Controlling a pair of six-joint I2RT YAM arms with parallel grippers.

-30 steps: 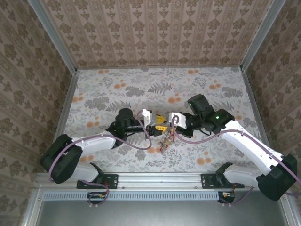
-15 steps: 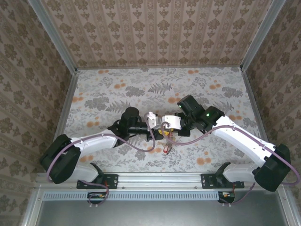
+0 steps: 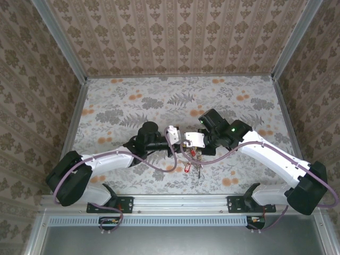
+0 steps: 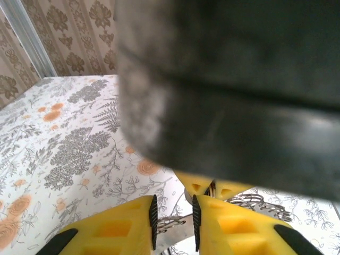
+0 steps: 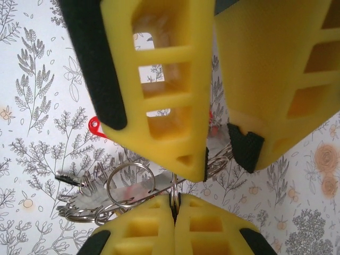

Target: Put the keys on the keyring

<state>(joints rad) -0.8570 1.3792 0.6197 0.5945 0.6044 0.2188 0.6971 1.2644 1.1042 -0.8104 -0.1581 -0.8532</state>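
Red plastic heads mark the keys [image 3: 189, 164], which hang in a bunch just under the left gripper [image 3: 177, 144] and right gripper [image 3: 189, 149]. The two meet tip to tip over the floral table [image 3: 133, 101] in our overhead view.

At the left wrist, we see its yellow fingers [image 4: 151, 215] a narrow gap apart with thin metal spanning them. We cannot tell whether they pinch it.

At the right wrist, the right gripper [image 5: 173, 226] is clamped on a thin upright wire, which we take for the keyring [image 5: 173, 195]. Beside it sits a small split ring [image 5: 130, 183].

We judge the bunch light, stiff and slippery. It should be held by the ring's wire or a flat key head.
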